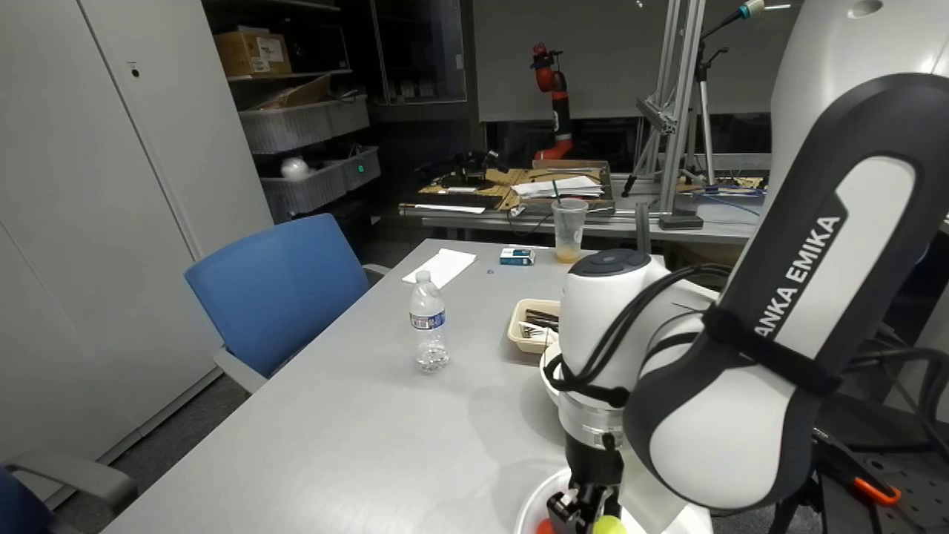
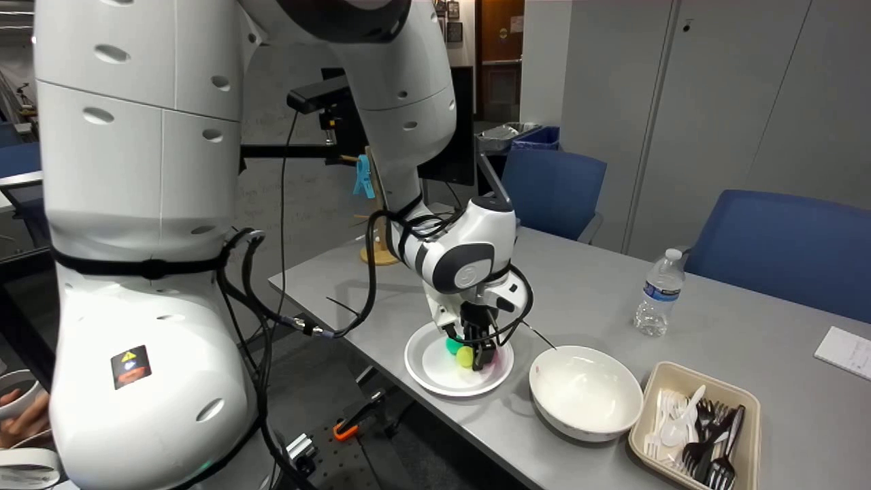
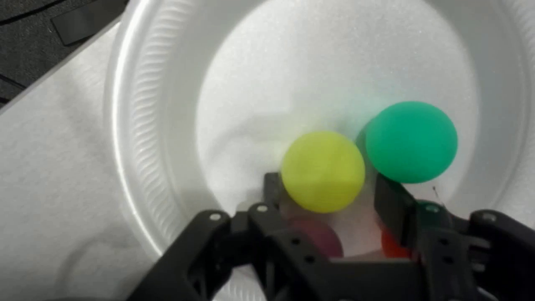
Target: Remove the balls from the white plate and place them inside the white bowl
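Wrist view: yellow ball (image 3: 322, 167) fills most of gripper (image 3: 331, 194) gap, slim room on green ball (image 3: 411, 142) side. Narrow table strip (image 2: 519, 387) between plate (image 2: 435, 374) and bowl (image 2: 586, 389); bowl wall blocks low passes, top open. Tray (image 2: 750, 435) just beside bowl.

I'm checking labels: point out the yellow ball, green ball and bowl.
Yellow ball (image 3: 323, 172), wrist view: its visible middle.
Green ball (image 3: 411, 142), wrist view: its visible middle.
Bowl (image 2: 586, 393), in an exterior view: its inner surface.

- Forearm (image 2: 408, 102): slopes down to the right in an exterior view.
- Wrist (image 2: 469, 262): low, beneath forearm.
- Gripper (image 3: 328, 189): pointing down, jaws parted left and right.
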Robot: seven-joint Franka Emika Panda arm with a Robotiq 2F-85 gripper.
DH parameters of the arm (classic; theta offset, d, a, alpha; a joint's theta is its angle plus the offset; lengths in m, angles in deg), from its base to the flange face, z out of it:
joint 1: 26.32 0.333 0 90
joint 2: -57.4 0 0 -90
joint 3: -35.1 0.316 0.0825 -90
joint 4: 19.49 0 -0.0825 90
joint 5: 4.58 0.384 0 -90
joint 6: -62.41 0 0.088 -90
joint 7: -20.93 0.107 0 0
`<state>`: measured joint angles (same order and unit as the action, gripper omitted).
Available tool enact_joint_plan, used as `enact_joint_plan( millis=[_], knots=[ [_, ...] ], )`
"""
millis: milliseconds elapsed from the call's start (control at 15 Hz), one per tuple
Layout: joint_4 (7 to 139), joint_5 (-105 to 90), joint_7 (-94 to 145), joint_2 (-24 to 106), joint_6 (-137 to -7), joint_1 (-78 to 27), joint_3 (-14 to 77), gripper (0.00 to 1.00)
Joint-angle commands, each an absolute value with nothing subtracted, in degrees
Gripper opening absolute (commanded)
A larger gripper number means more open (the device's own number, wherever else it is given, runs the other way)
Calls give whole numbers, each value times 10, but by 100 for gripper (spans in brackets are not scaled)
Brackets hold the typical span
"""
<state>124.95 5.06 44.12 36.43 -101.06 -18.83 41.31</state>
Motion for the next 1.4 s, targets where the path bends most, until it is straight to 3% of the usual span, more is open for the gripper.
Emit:
enact_joint_plan(
  millis=[0, 133, 733, 800, 933, 1333],
  knots=[
    [1262, 63, 433, 380, -1003, -179, 409, 94],
    [1267, 66, 432, 382, -1002, -181, 412, 100],
    [1272, 74, 432, 379, -995, -184, 417, 97],
    [1271, 74, 432, 379, -996, -183, 417, 74],
    [1271, 74, 433, 378, -996, -183, 416, 68],
    [1271, 73, 434, 380, -997, -182, 414, 21]
  ],
)
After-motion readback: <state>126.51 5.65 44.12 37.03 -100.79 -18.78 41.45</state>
